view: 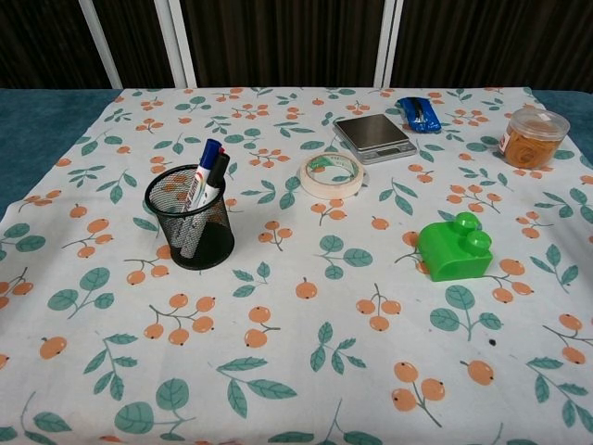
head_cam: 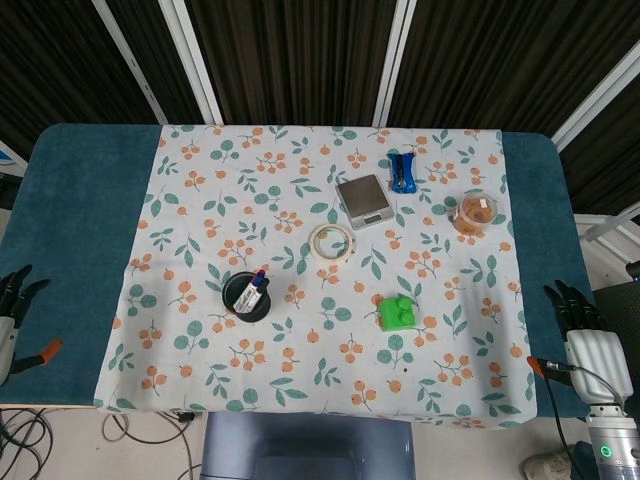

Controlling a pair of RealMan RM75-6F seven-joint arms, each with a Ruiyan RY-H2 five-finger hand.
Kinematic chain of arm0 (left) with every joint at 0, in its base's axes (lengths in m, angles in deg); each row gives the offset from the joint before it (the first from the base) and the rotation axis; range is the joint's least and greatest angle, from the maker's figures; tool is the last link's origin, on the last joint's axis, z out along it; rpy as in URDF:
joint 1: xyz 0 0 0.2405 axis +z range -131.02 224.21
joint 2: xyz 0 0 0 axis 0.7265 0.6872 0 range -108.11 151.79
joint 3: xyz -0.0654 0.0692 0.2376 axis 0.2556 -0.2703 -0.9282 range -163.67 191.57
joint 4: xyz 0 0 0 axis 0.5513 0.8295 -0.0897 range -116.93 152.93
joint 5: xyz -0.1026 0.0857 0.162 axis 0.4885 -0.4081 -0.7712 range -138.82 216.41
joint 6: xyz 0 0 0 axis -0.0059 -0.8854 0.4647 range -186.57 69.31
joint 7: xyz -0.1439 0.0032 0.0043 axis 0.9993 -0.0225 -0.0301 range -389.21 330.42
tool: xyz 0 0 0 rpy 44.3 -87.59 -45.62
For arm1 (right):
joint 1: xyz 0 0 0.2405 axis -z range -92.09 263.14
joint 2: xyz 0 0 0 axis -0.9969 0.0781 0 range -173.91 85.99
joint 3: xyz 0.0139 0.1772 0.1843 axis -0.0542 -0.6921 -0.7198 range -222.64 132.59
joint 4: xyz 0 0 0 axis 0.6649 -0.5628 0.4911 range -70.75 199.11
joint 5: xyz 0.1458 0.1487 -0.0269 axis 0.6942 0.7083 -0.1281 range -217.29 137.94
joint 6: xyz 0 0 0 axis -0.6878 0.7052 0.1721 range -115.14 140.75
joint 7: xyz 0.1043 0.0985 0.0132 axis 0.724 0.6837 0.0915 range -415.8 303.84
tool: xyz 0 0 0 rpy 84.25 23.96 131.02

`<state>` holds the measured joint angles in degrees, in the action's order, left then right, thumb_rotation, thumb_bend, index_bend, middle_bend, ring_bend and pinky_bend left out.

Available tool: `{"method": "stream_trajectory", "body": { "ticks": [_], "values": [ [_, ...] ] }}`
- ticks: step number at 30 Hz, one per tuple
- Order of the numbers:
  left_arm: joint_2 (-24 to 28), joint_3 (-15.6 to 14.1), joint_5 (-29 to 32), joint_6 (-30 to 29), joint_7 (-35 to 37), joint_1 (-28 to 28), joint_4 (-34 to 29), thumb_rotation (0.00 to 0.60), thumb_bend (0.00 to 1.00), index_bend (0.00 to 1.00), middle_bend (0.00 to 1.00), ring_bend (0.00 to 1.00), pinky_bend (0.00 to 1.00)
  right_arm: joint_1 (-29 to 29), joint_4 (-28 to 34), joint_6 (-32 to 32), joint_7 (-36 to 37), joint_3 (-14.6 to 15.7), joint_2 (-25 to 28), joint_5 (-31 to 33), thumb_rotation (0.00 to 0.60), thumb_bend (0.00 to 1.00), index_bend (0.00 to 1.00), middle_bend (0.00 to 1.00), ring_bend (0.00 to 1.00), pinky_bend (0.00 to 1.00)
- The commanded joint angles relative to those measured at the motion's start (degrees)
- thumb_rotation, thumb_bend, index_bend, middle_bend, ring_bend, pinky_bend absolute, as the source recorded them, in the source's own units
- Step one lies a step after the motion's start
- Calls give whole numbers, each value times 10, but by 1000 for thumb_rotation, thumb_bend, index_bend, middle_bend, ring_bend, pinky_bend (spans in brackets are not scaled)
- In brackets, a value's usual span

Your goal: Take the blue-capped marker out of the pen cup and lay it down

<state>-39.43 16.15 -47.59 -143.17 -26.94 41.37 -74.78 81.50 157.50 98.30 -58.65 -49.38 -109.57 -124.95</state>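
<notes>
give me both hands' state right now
Left hand: open, holding nothing, off the table's left edge.
Right hand: open, holding nothing.

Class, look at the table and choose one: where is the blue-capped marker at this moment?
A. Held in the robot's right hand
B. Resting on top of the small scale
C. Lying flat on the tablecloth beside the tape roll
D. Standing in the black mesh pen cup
D. The blue-capped marker leans inside the black mesh pen cup next to a black-capped one, and both hands, left hand and right hand, sit at the table edges holding nothing.
</notes>
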Motion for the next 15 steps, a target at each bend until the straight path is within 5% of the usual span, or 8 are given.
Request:
{"method": "stream_trajectory", "body": {
  "ticks": [1,6,15],
  "values": [
    [-7,4,-10,-11,23,-2,13,600,172,187,0,0,0,1,0,1,-1,-1,0,1,600,115,75,0,50,169],
    [-20,17,-5,-10,85,-10,25,600,172,195,0,0,0,2,1,1,-2,0,0,3,600,116,75,0,50,169],
    [72,37,3,169,133,-123,-63,600,256,215,0,0,0,2,2,1,-5,-1,-1,5,600,116,75,0,50,169]
  ]
}}
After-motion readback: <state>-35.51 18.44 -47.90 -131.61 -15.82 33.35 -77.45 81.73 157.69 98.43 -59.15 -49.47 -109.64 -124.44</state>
